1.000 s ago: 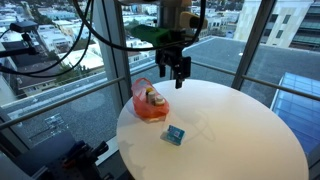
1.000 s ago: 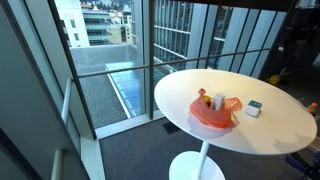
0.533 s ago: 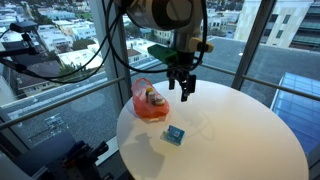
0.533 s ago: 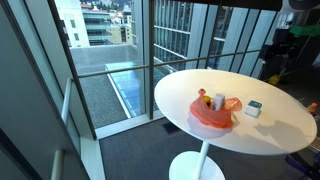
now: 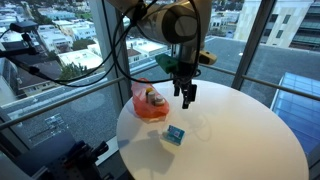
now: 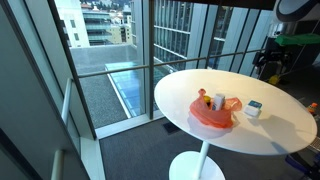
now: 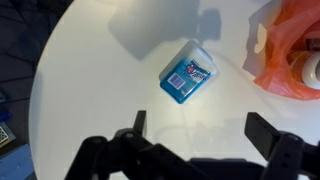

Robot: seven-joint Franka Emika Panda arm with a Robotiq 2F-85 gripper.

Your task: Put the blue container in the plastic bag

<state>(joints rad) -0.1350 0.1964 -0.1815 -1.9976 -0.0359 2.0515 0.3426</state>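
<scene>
Moved: the gripper (image 5: 186,96) has swung away from the window (image 5: 60,60) and come down over the table (image 5: 245,140) in the last second. In an exterior view it now shows at the right edge (image 6: 272,68). Bag and container lie where they were.
Bag: in both exterior views the orange-red bag (image 5: 150,104) sits on the table near its window-side rim. The film is crumpled and its mouth faces up, with pale and yellowish things showing inside (image 6: 217,111).
Container: the small teal container (image 5: 176,135) lies flat on the bare tabletop just beside the bag, apart from it and outside it (image 6: 254,108).
Gripper: it hangs above the table, higher than both things, between the bag and the table's middle. Its jaws are spread wide with nothing between them, and it touches nothing.
Wrist view, left to right: white table (image 7: 90,70), then the container (image 7: 188,73) lying at a slant, label up, then the bag (image 7: 285,50) at the right edge. The two dark fingers (image 7: 138,125) stand well apart along the bottom, and the container lies beyond them.
</scene>
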